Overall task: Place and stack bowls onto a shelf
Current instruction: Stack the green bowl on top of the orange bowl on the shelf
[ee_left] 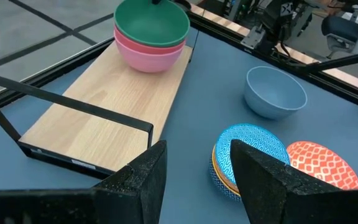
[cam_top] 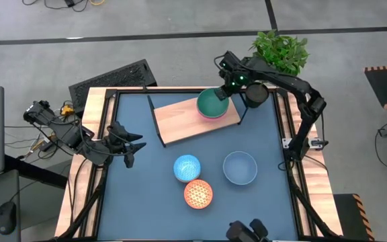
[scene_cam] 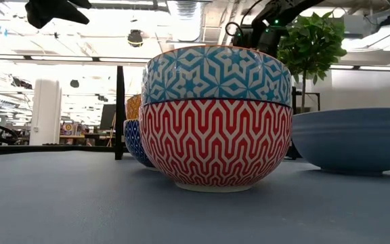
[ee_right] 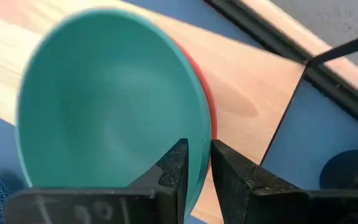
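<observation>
From above: right gripper (cam_top: 222,95) at the rim of the green bowl (cam_top: 212,102), nested in the pink bowl (cam_top: 210,115) on the shelf (cam_top: 180,121); left gripper (cam_top: 132,146) spread, idle at the mat's left edge; blue-patterned bowl (cam_top: 187,167), orange-patterned bowl (cam_top: 198,193) and grey-blue bowl (cam_top: 240,167) on the mat. At table level: orange-patterned bowl nearest, blue-patterned behind. From the left wrist: fingers (ee_left: 143,180) apart, shelf ahead. From the right wrist: fingers (ee_right: 174,171) part open on either side of the green bowl's rim.
</observation>
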`<move>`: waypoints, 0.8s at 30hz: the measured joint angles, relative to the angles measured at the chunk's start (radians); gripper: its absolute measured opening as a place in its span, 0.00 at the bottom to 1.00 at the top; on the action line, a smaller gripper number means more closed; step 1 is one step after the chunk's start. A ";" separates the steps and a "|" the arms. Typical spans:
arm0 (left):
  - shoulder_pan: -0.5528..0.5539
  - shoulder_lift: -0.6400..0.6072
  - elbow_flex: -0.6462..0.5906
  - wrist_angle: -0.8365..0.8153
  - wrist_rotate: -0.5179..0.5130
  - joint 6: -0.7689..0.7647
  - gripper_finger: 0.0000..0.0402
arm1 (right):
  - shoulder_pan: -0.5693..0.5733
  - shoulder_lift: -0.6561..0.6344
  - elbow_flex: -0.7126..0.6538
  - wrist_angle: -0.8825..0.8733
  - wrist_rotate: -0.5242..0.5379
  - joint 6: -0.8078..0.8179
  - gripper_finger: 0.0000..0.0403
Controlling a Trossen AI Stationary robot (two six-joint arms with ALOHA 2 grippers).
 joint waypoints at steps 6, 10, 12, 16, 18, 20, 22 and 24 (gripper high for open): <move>0.000 0.000 0.000 0.000 0.000 -0.009 0.40 | -0.001 -0.003 0.103 -0.023 0.002 0.000 0.24; 0.000 0.000 0.000 0.000 0.000 -0.017 0.40 | 0.011 -0.003 0.126 -0.061 0.022 0.000 0.21; 0.000 0.000 0.000 0.000 0.000 -0.017 0.40 | 0.017 -0.003 0.124 -0.105 0.036 -0.002 0.17; 0.000 0.000 0.000 0.000 0.000 -0.017 0.40 | 0.028 -0.002 0.090 -0.120 0.061 -0.010 0.07; 0.000 0.000 0.000 0.000 0.000 -0.017 0.40 | 0.028 -0.001 0.075 -0.121 0.061 -0.011 0.04; 0.000 0.000 0.000 0.000 0.000 -0.017 0.40 | 0.028 -0.001 0.065 -0.119 0.061 -0.010 0.04; 0.000 0.000 0.000 0.000 0.000 -0.017 0.40 | 0.029 -0.001 0.058 -0.119 0.062 -0.010 0.06; 0.000 0.000 0.000 0.000 0.000 -0.017 0.40 | 0.033 -0.001 0.051 -0.116 0.063 -0.010 0.10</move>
